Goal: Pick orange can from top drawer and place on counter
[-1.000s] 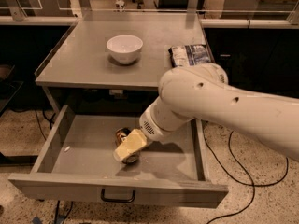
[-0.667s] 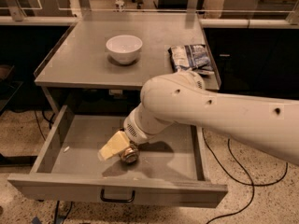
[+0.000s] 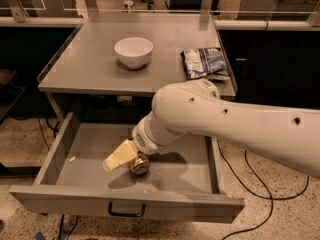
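Drawer (image 3: 64, 149): pulled out under the counter (image 3: 170, 34), with the front panel toward 6 o'clock. The black handle (image 3: 126, 211) sits mid-panel.

Can (image 3: 139, 165): inside the drawer, on its floor. It lies a little toward 6 o'clock from the floor's centre, near the front panel but apart from it. Brownish body with a silvery glint. Cannot tell whether it stands upright or lies on its side. It is not on the counter.

Gripper (image 3: 118, 158): pale yellow, down inside the drawer and low over the floor, slanting toward 8 o'clock. It overlaps the can's 10 o'clock side, so it is touching it or just beside it; cannot tell which. Grip state: cannot tell whether it is clenched on the can or released.

Arm (image 3: 225, 126): white, entering from 3 o'clock. Its thick joint hangs over the drawer's 1 o'clock corner and covers part of the counter's front edge there.

Counter top: a white bowl (image 3: 133, 51) sits near the centre of the surface. A crinkled blue-white bag (image 3: 205, 62) lies toward 3 o'clock, close to the right edge. The two are well apart.

Other: a small white speck (image 3: 72, 159) on the drawer floor at 9 o'clock, near the left wall. A black cable (image 3: 260, 184) loops across the speckled floor at 4 o'clock.
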